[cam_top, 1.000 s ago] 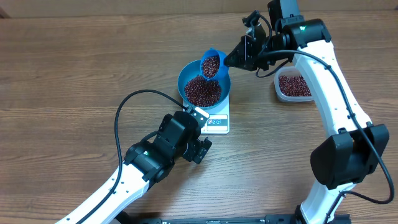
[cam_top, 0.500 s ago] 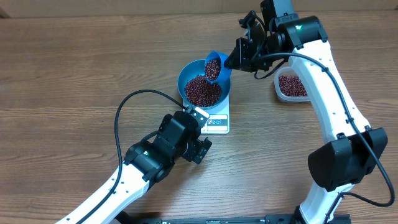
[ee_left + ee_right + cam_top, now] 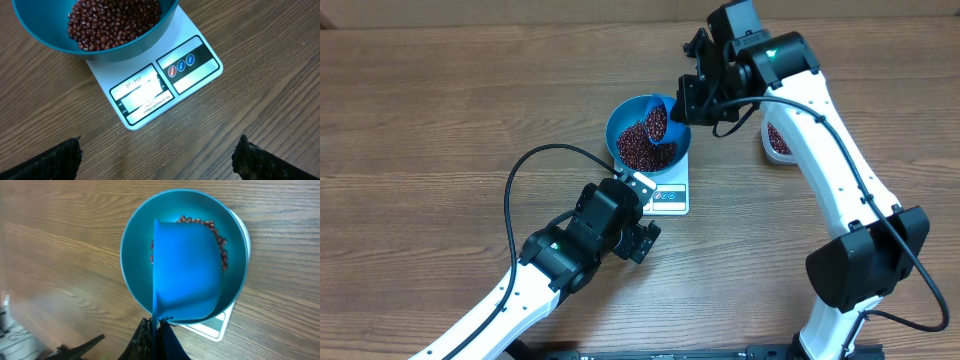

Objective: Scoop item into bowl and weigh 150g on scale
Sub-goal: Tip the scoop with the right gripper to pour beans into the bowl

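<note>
The right gripper (image 3: 684,99) is clamped tight on the blue scoop (image 3: 657,120), tipped over the blue bowl (image 3: 619,122) of red-brown beans (image 3: 638,151). The bowl sits on the white scale (image 3: 669,198). At the scale's 7 o'clock, the left gripper (image 3: 642,215) hovers with its jaws spread wide, holding nothing.

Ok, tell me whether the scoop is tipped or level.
Tipped. The right wrist view shows only the blue back of the scoop over the bowl; overhead, it slants mouth-down, beans bunched at its lower lip.
</note>
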Controlling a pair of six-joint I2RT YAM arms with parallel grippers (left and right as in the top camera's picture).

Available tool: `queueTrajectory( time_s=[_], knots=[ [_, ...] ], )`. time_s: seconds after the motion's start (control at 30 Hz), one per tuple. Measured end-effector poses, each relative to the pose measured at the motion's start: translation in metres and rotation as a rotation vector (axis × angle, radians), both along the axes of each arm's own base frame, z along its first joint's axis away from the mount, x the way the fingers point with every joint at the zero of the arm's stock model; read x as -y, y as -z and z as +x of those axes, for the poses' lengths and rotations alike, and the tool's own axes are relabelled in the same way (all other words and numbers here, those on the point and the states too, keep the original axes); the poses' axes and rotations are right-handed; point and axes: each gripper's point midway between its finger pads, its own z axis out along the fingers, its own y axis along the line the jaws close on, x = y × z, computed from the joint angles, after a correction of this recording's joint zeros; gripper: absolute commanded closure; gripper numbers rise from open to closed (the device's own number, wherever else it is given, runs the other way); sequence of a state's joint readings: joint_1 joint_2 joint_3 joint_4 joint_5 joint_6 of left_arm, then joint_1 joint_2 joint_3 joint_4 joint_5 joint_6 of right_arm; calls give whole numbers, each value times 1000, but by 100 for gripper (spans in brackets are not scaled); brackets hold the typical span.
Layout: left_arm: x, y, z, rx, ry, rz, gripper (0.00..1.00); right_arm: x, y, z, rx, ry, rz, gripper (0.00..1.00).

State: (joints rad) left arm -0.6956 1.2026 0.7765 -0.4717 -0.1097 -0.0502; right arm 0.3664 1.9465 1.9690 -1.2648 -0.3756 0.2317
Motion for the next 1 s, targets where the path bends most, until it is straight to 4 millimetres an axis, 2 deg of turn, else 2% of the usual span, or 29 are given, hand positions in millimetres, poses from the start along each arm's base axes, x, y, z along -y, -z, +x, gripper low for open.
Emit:
queueTrajectory(
  time_s=[0.53, 1.0],
  knots=[
    [0, 0, 0, 0, 0, 0, 0, -10, 14, -14, 87, -15, -269, 96],
    [0, 0, 0, 0, 0, 0, 0, -11, 15, -14, 115, -13, -316, 96]
  ],
)
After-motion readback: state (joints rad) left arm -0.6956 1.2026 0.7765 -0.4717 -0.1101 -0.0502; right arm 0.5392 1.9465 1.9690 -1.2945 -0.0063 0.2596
